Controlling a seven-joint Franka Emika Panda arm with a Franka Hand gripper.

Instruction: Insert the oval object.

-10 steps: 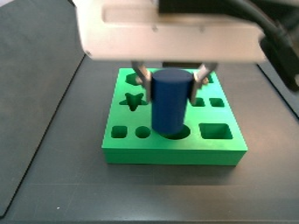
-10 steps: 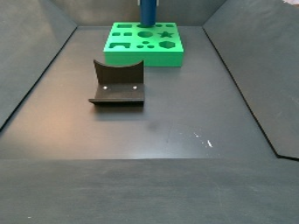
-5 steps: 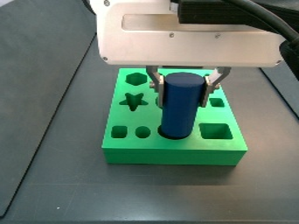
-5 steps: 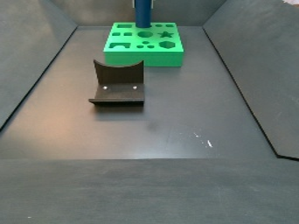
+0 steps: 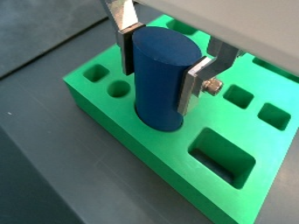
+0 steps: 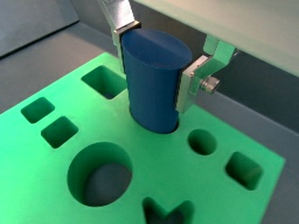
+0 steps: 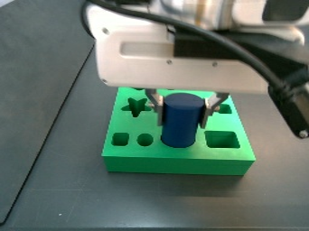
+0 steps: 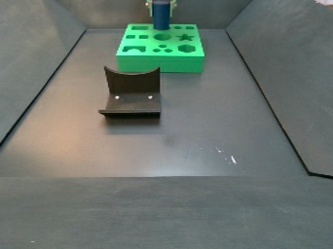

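The oval object, a dark blue peg with a flat top, stands upright with its lower end in a hole of the green block. It shows in both wrist views and both side views. My gripper is shut on the peg's upper part, one silver finger on each narrow side. The gripper hangs over the far edge of the block, which sits at the far end of the floor. The hole under the peg is hidden.
The green block has several other shaped holes, among them a large round one and a rectangular one. The fixture stands on the dark floor in front of the block. Dark walls slope up at both sides.
The gripper has come down with the oval object. The peg now stands lower, with its lower end deeper in the block's hole.
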